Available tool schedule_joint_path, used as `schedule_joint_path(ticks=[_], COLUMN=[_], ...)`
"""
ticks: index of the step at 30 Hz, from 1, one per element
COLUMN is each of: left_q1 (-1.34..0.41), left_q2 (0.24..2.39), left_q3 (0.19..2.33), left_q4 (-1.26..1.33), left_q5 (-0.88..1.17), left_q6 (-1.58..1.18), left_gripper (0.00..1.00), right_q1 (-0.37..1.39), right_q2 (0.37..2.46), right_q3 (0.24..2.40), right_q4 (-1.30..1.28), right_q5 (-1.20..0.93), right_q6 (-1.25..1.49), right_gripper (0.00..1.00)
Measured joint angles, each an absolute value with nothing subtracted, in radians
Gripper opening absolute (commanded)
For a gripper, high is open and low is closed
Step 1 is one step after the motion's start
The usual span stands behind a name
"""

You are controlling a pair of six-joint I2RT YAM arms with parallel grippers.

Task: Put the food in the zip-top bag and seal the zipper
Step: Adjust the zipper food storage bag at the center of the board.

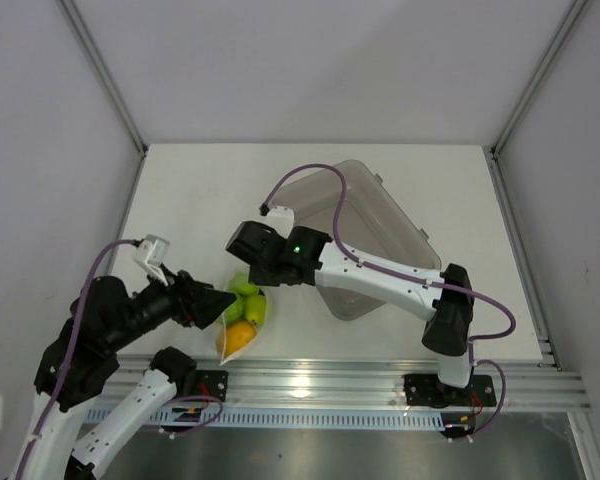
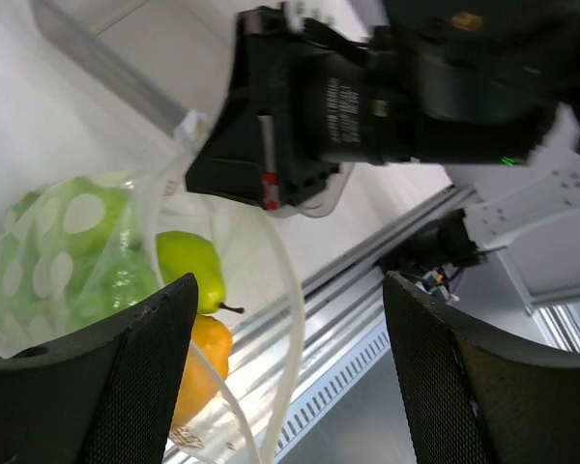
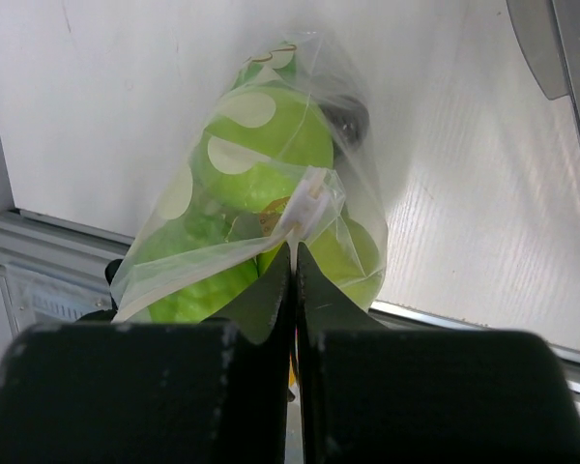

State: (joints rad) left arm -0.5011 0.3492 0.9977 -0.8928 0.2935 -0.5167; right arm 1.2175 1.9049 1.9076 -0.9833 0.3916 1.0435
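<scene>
**Table** (image 1: pixel 200 190): white, walled on three sides. The bin and the bag rest on it.

**Bin** (image 1: pixel 390 220): grey, see-through tub on the right half of the table, partly under the right arm. It sits to the right of the bag and does not touch it.

**Right pincer** (image 3: pixel 292 259): reaches in from the right over the top of the bag. Its jaws are pressed together, with a fold of plastic from the bag's upper edge caught between them.

**Left pincer** (image 2: pixel 290 329): sits at the bag's left side, close to the front rail. Its jaws are spread wide and grip nothing (the bag's rim passes through the gap in its own camera, untouched by either finger).

**Bag** (image 1: pixel 245 312): clear, crinkly and bulging. It lies near the front edge of the table, between the two pincers.

**Food**: all the food I can see is inside the bag.
- A green apple behind pale spots (image 3: pixel 261 145) printed on the bag.
- A green pear (image 2: pixel 188 271).
- An orange fruit (image 2: pixel 201 372) at the near end.
- More green shapes crowd behind the plastic, but I cannot tell which pieces they are.

**Zipper** (image 2: pixel 297 300): a thin pale strip along the bag's mouth. From the left wrist it shows as two strands standing apart beside the orange fruit.

**Status**: filling looks finished. By my reckoning the seal is not, because the strip wants pressing together along its length, at least at the near end.
</scene>
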Motion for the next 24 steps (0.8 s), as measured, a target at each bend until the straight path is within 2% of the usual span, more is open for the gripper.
schedule_joint_path(ticks=[5, 13, 24], left_q1=[-0.501, -0.501, -0.501], left_q2=[0.439, 0.459, 0.508], left_q3=[0.996, 0.965, 0.907], left_q4=[-0.933, -0.972, -0.991], left_q5=[0.210, 0.137, 0.103], left_q6=[-0.532, -0.540, -0.541], left_gripper=[0.71, 0.59, 0.56], right_q1=[1.222, 1.239, 1.241], right_q2=[1.905, 1.894, 1.864], right_q3=[1.908, 1.908, 1.908], right_q4=[-0.991, -0.993, -0.990], right_q5=[0.393, 0.396, 0.396], right_q6=[1.070, 1.102, 1.117], right_gripper=[0.00, 0.00, 0.00])
